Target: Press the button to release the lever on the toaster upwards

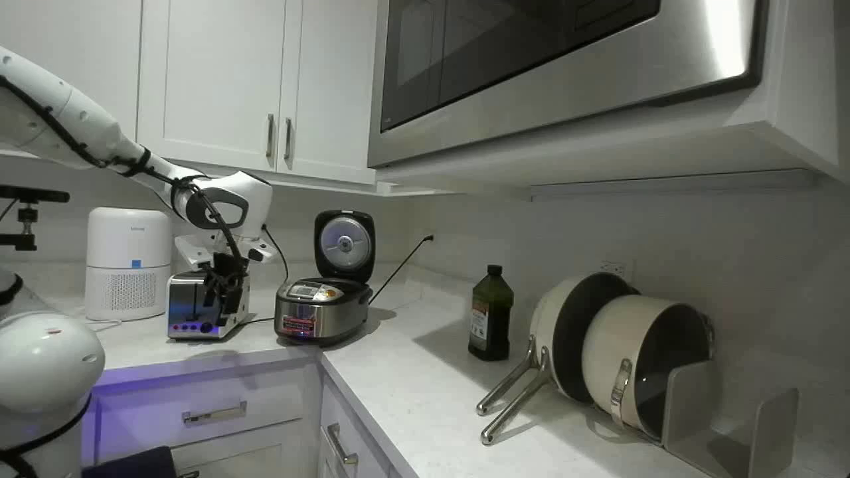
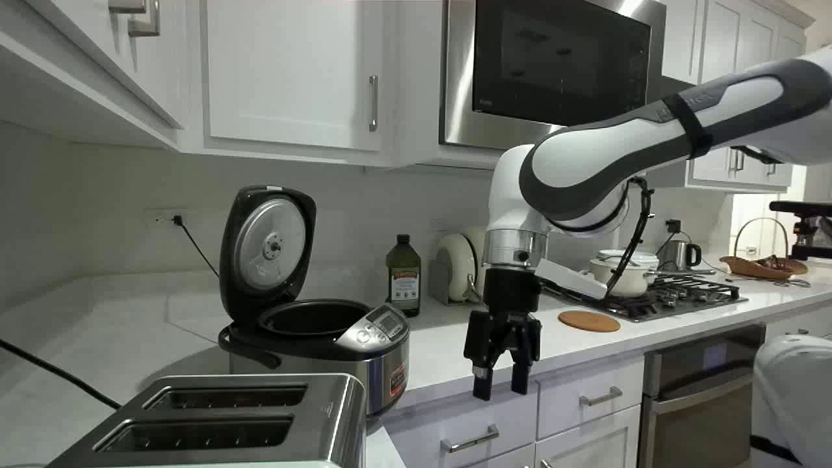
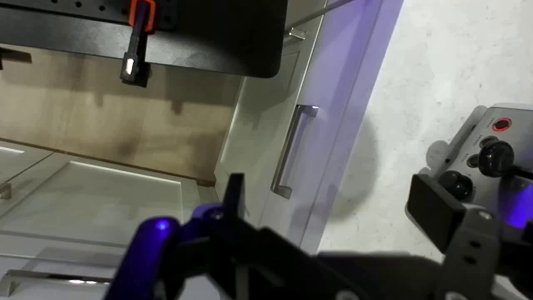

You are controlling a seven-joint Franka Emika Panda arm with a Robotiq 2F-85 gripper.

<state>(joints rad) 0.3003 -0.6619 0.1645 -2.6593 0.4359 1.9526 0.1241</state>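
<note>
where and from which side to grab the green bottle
Probably the lower body of the green bottle, tool coming level from the front counter edge: it stands upright, tapers toward its cap, and has the wall behind. Whether it fits, I can't tell.

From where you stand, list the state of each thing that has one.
Gripper: open, empty
Toaster: no bread showing
Toaster lever: down
One toaster button: ring lit red
Rice cooker: lid raised
Green bottle: upright, capped
Cream pot: stood on its side
Microwave: shut
Oven: shut
Cabinet doors: shut
Drawers: shut
White purifier: running or not, unclear
</note>
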